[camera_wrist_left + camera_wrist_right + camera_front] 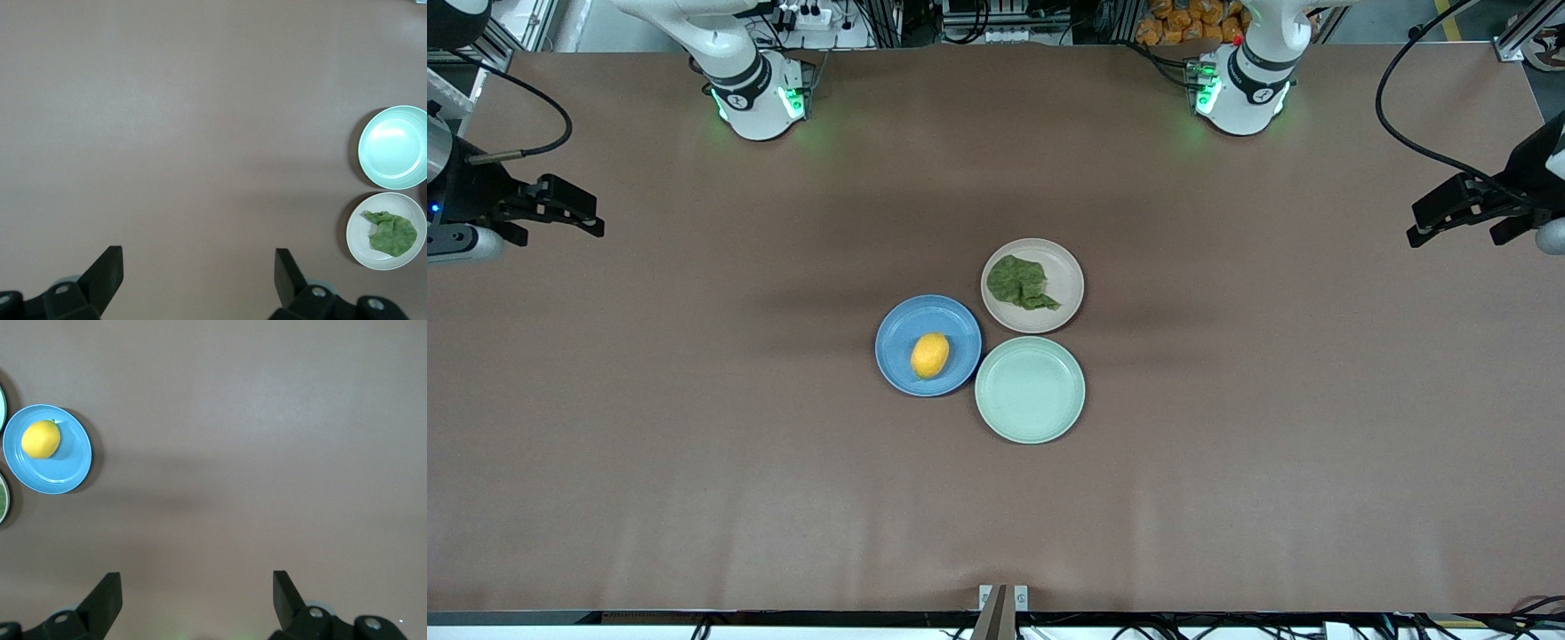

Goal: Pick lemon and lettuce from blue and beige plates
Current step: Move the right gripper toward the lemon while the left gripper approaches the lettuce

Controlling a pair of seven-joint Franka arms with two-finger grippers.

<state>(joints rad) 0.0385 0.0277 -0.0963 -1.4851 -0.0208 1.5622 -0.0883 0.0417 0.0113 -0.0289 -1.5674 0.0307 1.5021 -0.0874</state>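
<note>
**Both grippers wide and empty, fruit and leaf on their plates**

The front view alone shows the whole layout: three plates clustered at the table's (694, 498) middle, rims touching or nearly so. The blue plate (896, 351) sits toward the right arm's end, the beige plate (1063, 267) farthest from the front camera, and the mint plate (1030, 418) nearest it. The right gripper (591, 216) hangs over bare table at its arm's end, well apart from the plates; the left gripper (1418, 222) hangs likewise at its own end. Both arms wait.

The wrist views add what the front view cannot settle: each gripper's fingers stand spread wide with nothing between them. The left wrist view takes in the beige and mint plates but not the blue one; the right wrist view shows the blue plate whole and only slivers of the other two.

The lemon (930, 356) is a small yellow-orange oval, lying on the blue plate a little off centre. The lettuce (1021, 283) is one dark green, wrinkled leaf lying flat on the beige plate, covering about half of it.
</note>
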